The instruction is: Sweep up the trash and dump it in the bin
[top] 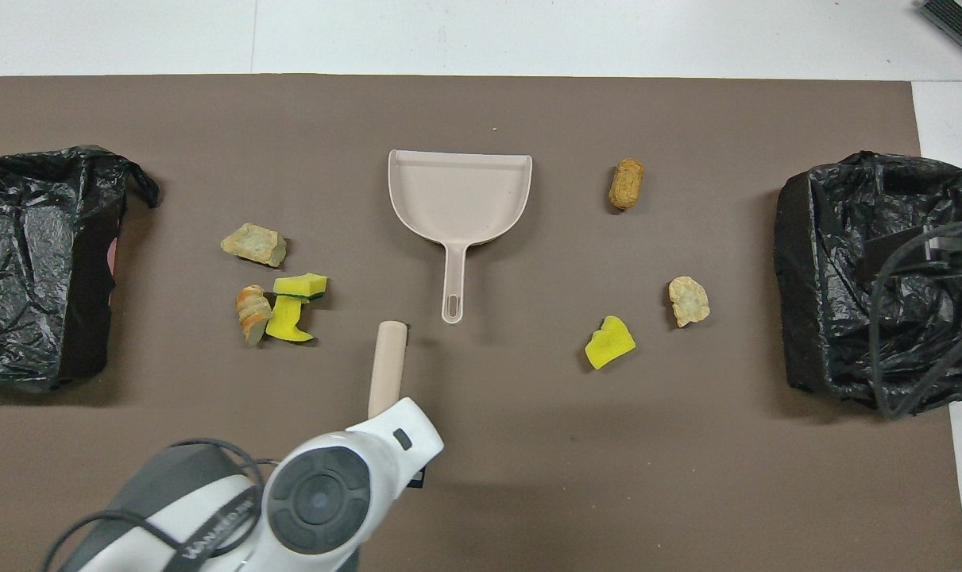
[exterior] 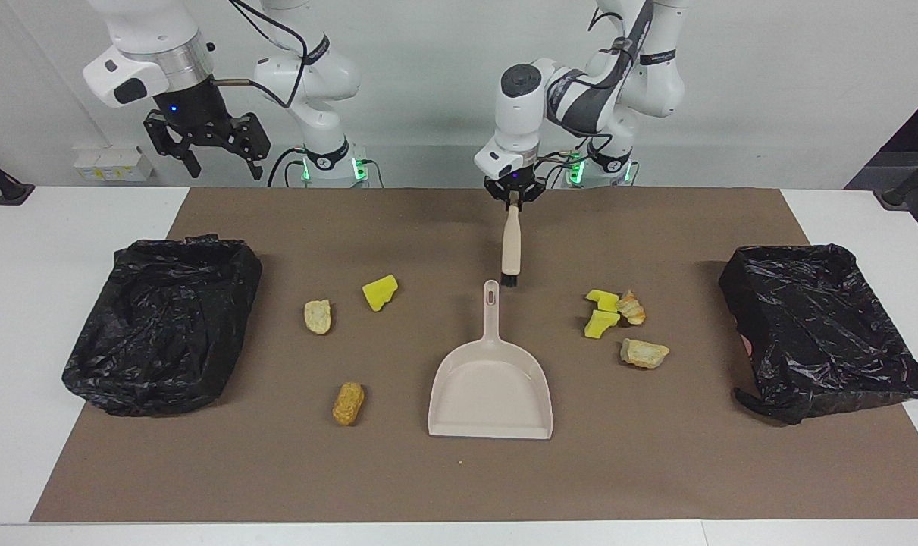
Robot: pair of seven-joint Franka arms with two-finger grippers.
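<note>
Beige brush (exterior: 510, 246) hangs from my left gripper (exterior: 512, 195), whose fingers are clamped on the top of its handle; the dark bristles point down over the brown mat (exterior: 459, 478), just beside the end of the dustpan (exterior: 490, 390) handle, a little toward my left arm's end of the table. My dustpan lies flat at mid-mat, its mouth turned away from me. Trash is scattered on both sides of it. Toward my left arm's end sits a cluster (exterior: 609, 309) of two yellow foam chunks touching a striped bread-like lump, with another crusty lump (exterior: 643, 353) close by, farther from me. Toward my right arm's end lie a yellow chunk (exterior: 380, 293), a pale lump (exterior: 318, 316) and an orange-brown nugget (exterior: 348, 403), each apart. A black-lined bin (exterior: 822, 330) stands at my left arm's end and another bin (exterior: 163, 322) at my right arm's end. My right gripper (exterior: 206, 146) waits raised, its fingers spread wide and holding nothing, above that second bin.
</note>
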